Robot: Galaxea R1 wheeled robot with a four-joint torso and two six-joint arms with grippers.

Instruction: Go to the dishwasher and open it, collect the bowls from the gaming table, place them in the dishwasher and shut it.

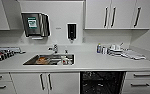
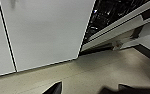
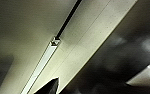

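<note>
The dishwasher (image 1: 101, 82) is under the counter, right of the sink, and stands open with its dark interior and racks exposed. Its racks (image 2: 111, 10) also appear in the left wrist view, beside a white cupboard door (image 2: 43, 32). My left gripper (image 2: 89, 89) hangs low over the pale floor in front of that cupboard, open, with nothing between its fingertips (image 2: 54, 88). My right gripper (image 3: 91, 88) is open too, near the floor by a pale strip and a dark surface. The bowls and the gaming table are out of view.
A steel sink (image 1: 49, 60) in the white counter (image 1: 91, 63) holds dishes. Bottles (image 1: 99, 48) and a drying rack (image 1: 127, 53) are at the right, small items (image 1: 2, 55) at the left. A white cupboard and drawers (image 1: 141, 81) flank the dishwasher; wall cupboards (image 1: 116, 13) hang above.
</note>
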